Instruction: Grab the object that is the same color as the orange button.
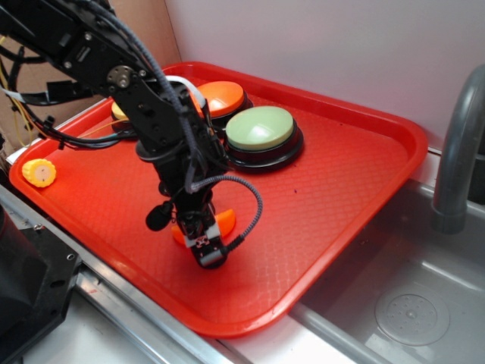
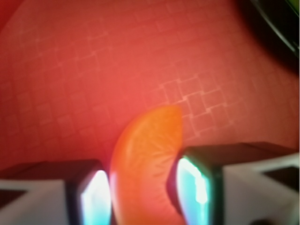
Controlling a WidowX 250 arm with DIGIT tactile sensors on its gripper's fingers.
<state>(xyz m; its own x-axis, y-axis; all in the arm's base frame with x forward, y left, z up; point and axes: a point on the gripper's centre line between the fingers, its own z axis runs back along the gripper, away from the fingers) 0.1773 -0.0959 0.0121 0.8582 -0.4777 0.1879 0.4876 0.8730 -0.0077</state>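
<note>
The object, a small glossy orange crescent wedge (image 1: 224, 222), lies low on the red tray (image 1: 341, 174), near its front middle. My gripper (image 1: 204, 241) points straight down over it. In the wrist view the wedge (image 2: 147, 159) fills the gap between the two fingers, and my gripper (image 2: 145, 187) is shut on it, with pads pressing its flanks. The orange button (image 1: 221, 96), domed on a black base, stands at the tray's back, partly behind my arm.
A pale green-topped button (image 1: 260, 127) stands next to the orange one. A yellow-topped button (image 1: 119, 112) is mostly hidden behind the arm. A small yellow corn piece (image 1: 39, 173) rests at the tray's left corner. A steel sink (image 1: 409, 303) and grey faucet (image 1: 455, 152) lie right.
</note>
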